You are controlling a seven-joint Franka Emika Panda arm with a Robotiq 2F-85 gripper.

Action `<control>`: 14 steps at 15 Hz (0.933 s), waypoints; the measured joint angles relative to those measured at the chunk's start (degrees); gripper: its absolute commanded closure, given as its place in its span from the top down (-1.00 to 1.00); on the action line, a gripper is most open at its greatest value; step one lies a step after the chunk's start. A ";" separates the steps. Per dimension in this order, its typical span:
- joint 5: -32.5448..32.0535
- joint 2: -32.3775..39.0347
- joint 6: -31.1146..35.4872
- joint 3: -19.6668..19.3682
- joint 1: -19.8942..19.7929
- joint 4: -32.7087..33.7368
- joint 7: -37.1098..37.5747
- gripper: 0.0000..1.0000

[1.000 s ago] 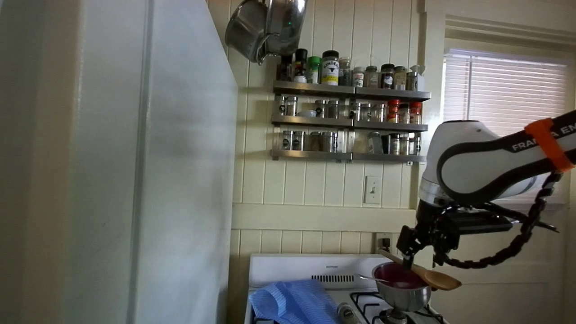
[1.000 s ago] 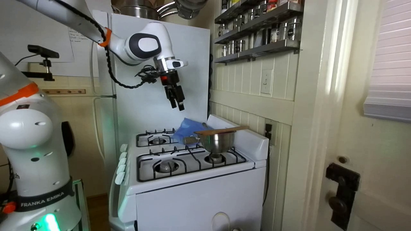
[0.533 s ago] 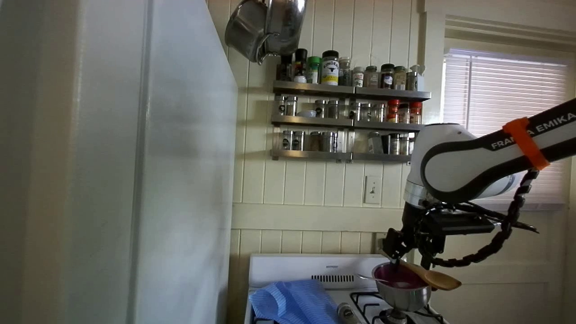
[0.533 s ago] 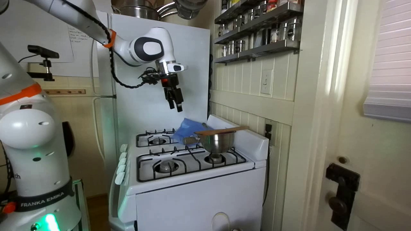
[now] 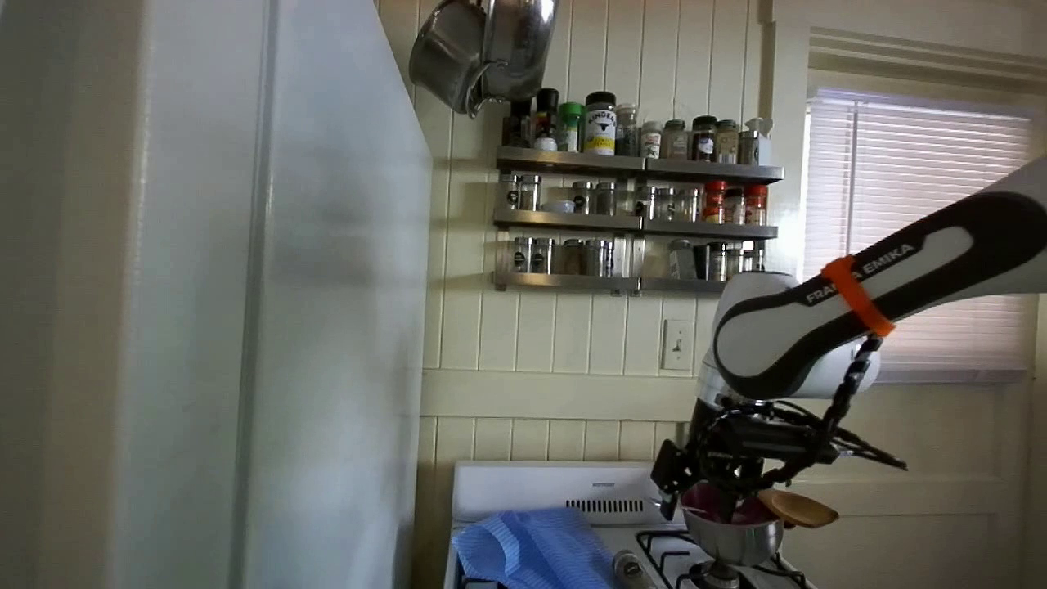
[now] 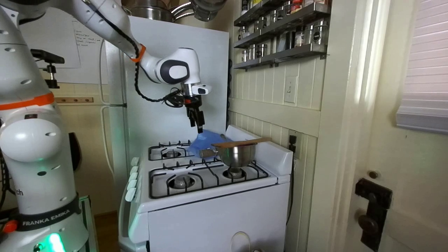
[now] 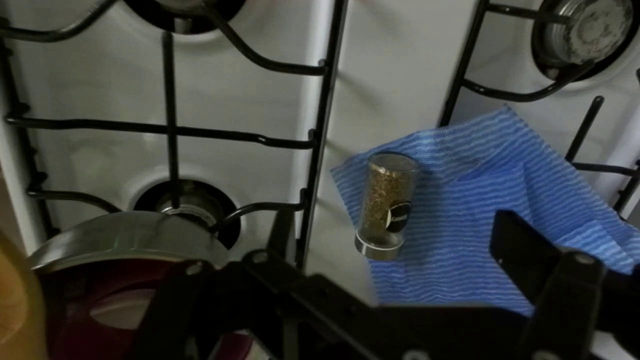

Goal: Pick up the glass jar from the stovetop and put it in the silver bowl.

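Observation:
The glass jar [image 7: 387, 200] lies on its side over the edge of the blue cloth on the stovetop [image 7: 395, 65]. It has brown flakes, a dark round label and a metal lid. It shows in both exterior views [image 5: 631, 570] [image 6: 208, 153]. The silver bowl [image 7: 130, 230], red inside, sits over a burner to the left in the wrist view and also shows in both exterior views [image 5: 736, 544] [image 6: 238, 155]. My gripper [image 7: 392, 225] is open and empty, with the jar between its spread fingers in the wrist view. In both exterior views [image 5: 698, 507] [image 6: 196, 128] it is above the stovetop.
A wooden spoon [image 6: 241, 142] lies across the bowl's rim. The blue cloth [image 7: 465, 250] covers part of a grate. Black burner grates [image 7: 170, 132] stand up from the stovetop. A white back panel [image 5: 532, 491] rises behind, and a fridge [image 6: 171, 98] stands beside the stove.
My gripper has come down closer to the stovetop and shifted sideways, and the arm reaches farther out. The jar, bowl and cloth have not moved.

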 measured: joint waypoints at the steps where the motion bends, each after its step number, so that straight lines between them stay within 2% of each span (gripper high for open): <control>1: 0.36 2.86 1.01 0.16 0.36 1.37 0.03 1.00; 8: 0.06 21.10 1.23 1.37 2.23 14.99 1.98 1.00; 14: 0.20 28.73 -1.89 0.20 2.23 21.51 3.09 1.00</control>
